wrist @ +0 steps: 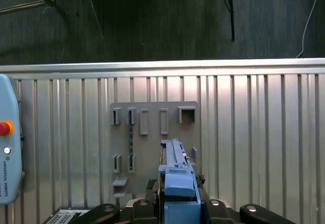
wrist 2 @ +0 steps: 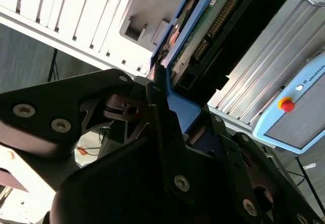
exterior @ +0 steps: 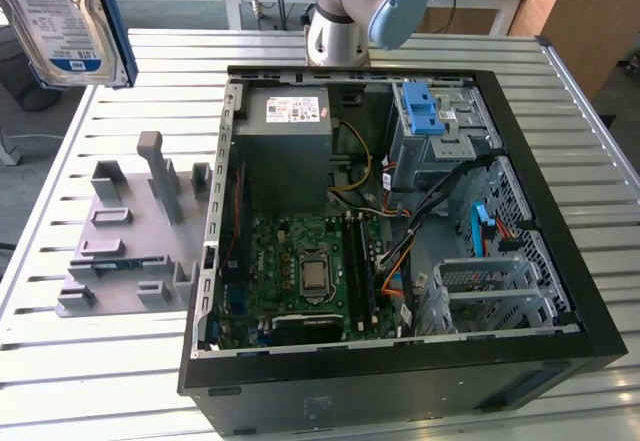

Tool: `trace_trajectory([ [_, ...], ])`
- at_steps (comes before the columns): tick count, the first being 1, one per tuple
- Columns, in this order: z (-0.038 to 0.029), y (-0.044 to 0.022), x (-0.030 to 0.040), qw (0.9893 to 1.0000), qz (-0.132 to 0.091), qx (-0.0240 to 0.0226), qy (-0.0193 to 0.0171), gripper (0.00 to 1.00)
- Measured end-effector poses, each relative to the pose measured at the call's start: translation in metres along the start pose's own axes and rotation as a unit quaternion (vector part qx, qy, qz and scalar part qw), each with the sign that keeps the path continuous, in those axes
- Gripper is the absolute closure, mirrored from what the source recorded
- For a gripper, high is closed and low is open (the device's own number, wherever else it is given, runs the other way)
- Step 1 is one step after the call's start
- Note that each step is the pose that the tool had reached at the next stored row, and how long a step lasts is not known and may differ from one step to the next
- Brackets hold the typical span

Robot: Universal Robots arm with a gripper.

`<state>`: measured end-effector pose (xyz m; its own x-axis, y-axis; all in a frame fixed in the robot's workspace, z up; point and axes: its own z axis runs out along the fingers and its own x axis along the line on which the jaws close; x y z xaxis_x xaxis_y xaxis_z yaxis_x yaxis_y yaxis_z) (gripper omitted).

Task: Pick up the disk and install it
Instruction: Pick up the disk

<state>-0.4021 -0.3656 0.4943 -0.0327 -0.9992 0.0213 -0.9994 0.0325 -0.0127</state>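
Gripper [wrist 2: 177, 109] clenched on the disk [exterior: 60, 16] by its blue rails, aloft at 10 o'clock of the open case [exterior: 380, 359]. I'd carry it level, squared to the bay [exterior: 440, 126] at 1 o'clock, clearing the cables [exterior: 440, 196].

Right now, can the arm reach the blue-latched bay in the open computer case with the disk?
Probably yes: the case lies open upward, nothing covers the bay, and the disk hangs free in the fingers.
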Motion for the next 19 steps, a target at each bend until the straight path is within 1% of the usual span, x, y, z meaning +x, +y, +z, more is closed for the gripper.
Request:
trace_trajectory([
  [3,0.0004,-0.0045,0.0000,1.0000,0.000,0.0009,0.0000,0.64],
  [17,0.0024,-0.0303,-0.0006,1.0000,0.000,0.0063,0.0002,0.64],
  [19,0.0025,-0.0326,0.0007,1.0000,0.000,0.0065,0.0002,0.64],
])
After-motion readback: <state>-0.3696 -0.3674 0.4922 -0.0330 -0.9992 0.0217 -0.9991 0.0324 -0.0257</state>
